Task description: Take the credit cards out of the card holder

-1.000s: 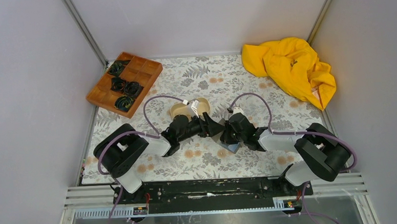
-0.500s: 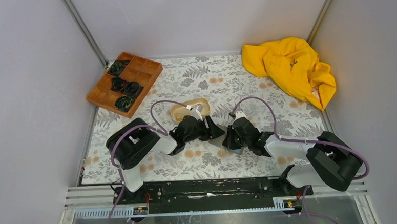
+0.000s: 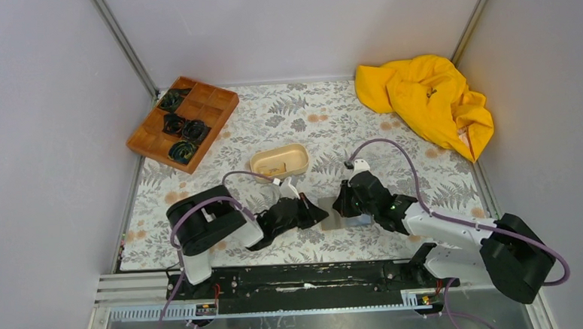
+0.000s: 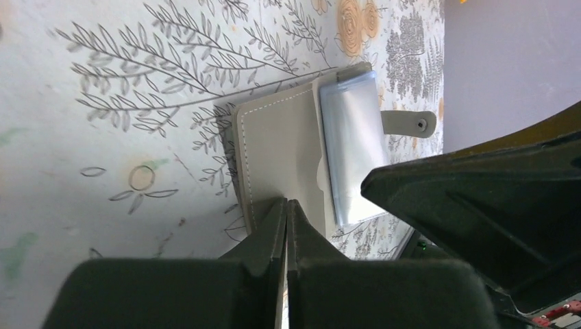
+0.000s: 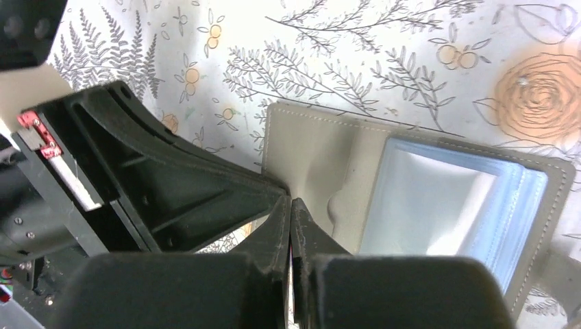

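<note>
Pinning the card holder (image 5: pixel 308 151) open by the table's (image 3: pixel 316 110) near edge, I am pressing my clenched left pincer; my clenched right pincer is probing its rim.

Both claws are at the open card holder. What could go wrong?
The left claw and right claw, both shut, sit close together at the card holder; they could collide. The holder lies loose on the table, so a pull may drag it whole rather than free a card.

Black-and-white arms (image 3: pixel 218 226), purple cables (image 3: pixel 382 140), dark fingers (image 4: pixel 205 288)
</note>
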Available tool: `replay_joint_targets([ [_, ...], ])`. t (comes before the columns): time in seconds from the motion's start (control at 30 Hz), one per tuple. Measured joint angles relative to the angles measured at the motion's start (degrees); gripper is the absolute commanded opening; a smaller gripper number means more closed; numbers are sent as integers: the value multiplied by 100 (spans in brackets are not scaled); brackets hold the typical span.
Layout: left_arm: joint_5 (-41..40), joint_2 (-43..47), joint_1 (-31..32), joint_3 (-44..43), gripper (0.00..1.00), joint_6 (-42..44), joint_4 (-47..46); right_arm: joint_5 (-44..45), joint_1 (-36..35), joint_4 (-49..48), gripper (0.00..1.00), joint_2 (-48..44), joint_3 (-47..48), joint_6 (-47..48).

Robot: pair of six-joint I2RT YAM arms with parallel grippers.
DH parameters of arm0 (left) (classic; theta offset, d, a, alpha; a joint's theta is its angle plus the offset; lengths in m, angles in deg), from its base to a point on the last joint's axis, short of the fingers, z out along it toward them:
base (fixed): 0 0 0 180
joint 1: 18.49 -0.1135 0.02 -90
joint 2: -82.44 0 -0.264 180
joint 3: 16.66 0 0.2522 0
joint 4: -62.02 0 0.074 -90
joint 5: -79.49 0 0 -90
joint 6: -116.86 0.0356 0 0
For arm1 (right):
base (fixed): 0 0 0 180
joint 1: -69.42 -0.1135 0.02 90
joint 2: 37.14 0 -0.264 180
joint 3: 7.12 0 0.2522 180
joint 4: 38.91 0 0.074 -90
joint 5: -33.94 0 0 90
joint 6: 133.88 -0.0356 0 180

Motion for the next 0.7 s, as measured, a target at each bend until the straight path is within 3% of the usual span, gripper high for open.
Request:
replay_joint_targets([
  [0.1,-155,-166,173,0,0,-192,-262,179,9,258,3,-151,31,74],
  [0.3,-326,-326,315,0,0,-374,-520,669,129,1069,47,-756,63,107],
  [0.4,-382,-321,341,9,0,-396,-518,876,306,1449,59,-1139,118,87],
  [0.5,-393,-304,345,42,0,-400,-529,966,485,1725,64,-1375,136,76],
  [0.7,-452,-304,376,44,0,-404,-533,988,610,1980,65,-1399,55,37],
])
